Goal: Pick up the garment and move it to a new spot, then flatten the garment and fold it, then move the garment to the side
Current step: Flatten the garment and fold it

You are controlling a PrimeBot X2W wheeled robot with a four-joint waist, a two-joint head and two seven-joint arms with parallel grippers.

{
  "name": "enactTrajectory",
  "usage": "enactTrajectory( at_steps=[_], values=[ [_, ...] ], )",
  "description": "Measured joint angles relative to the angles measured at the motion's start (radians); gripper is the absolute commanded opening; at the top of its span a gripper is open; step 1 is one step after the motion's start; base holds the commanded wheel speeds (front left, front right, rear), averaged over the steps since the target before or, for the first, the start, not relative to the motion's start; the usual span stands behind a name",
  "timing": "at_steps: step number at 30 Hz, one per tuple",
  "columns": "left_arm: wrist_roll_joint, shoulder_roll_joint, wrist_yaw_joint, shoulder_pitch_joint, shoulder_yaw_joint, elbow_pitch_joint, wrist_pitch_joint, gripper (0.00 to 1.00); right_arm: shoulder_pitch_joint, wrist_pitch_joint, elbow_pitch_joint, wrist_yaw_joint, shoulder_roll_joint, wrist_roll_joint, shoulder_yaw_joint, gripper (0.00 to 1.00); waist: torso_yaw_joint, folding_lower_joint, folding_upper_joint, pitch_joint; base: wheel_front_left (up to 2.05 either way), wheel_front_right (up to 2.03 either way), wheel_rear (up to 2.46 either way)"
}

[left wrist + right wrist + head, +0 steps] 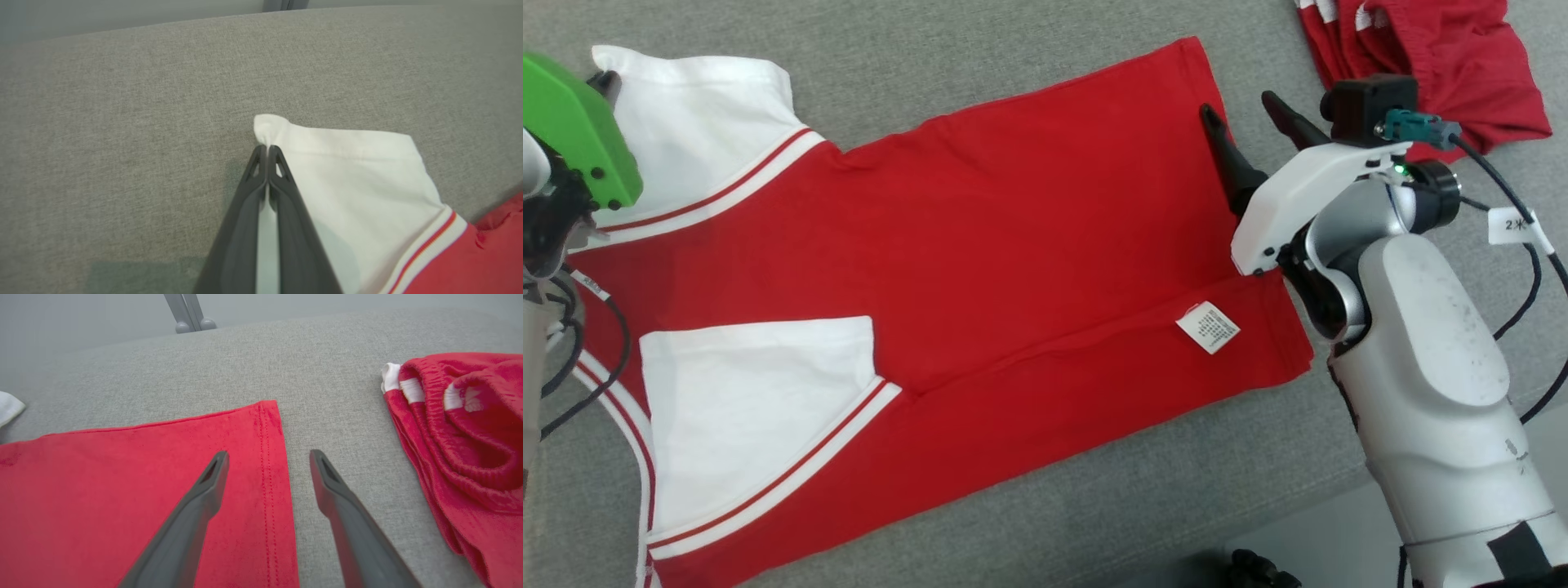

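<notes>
Red shirt (1013, 212) w/ white sleeves (694, 106), red-striped trim (727, 192); grey surface (1013, 65).

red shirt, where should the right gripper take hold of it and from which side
Pinch the double-stitched hem near its far corner, coming in from the bare grey surface side. The red shirt lies flat, so that free edge is where a finger can slide under; the open right gripper straddles it.
</notes>
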Motion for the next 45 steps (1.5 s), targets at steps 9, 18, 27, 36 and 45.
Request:
enactTrajectory(
  at_steps=[9,18,27,36,45],
  values=[
    [-0.012,-0.082,-0.052,-0.008,-0.047,-0.069,-0.064,0.0,-0.152,0.089,0.231,0.0,-0.073,-0.103,-0.071,1.0,0.121,0.0,0.0,-0.025,0.0,0.0,0.0],
    [-0.016,-0.116,-0.078,-0.006,-0.082,-0.1,-0.105,0.0,-0.233,0.103,0.384,0.0,-0.091,-0.13,-0.09,1.0,0.208,0.0,0.0,-0.03,0.0,0.0,0.0],
    [-0.016,-0.125,-0.087,-0.006,-0.104,-0.109,-0.126,0.0,-0.332,0.109,0.524,0.001,-0.091,-0.202,-0.147,0.0,0.23,0.0,0.0,-0.02,0.0,0.0,0.0],
    [-0.015,-0.121,-0.095,0.0,-0.118,-0.091,-0.151,0.0,-0.343,0.076,0.576,0.001,-0.063,-0.248,-0.169,0.0,0.215,0.0,0.0,-0.066,0.0,0.0,0.0],
    [-0.041,-0.1,-0.104,0.082,-0.126,-0.147,-0.178,0.0,-0.283,0.001,0.538,0.001,-0.055,-0.182,-0.049,0.0,0.207,0.0,0.0,-0.152,0.0,0.0,0.0]
  ],
)
